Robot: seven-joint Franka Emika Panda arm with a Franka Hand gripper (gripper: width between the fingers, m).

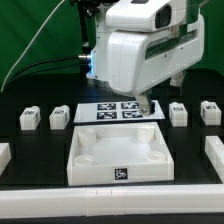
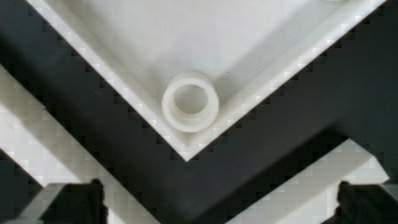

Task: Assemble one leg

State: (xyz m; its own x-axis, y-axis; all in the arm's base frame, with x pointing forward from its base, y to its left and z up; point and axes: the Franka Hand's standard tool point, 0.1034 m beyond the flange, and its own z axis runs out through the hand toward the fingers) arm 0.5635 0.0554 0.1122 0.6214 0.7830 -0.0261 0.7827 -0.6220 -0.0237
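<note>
Four legs, small white blocks with black-and-white tags, stand in a row on the black table in the exterior view: two at its left (image 1: pixel 30 118) (image 1: pixel 60 116) and two at its right (image 1: pixel 178 113) (image 1: pixel 209 110). The large square white tray (image 1: pixel 118 150) lies front centre. My gripper (image 1: pixel 145 106) hangs over the tray's near right corner, open and empty. In the wrist view the gripper (image 2: pixel 217 205) is above that corner of the tray (image 2: pixel 107 40), with its round socket (image 2: pixel 191 103) higher in the picture than the dark fingertips (image 2: pixel 71 200). No leg shows in the wrist view.
The marker board (image 1: pixel 118 111) lies just behind the tray. White pieces sit at the table's left edge (image 1: pixel 4 155) and right edge (image 1: pixel 214 154). The arm's big white body fills the upper middle and right of the exterior view.
</note>
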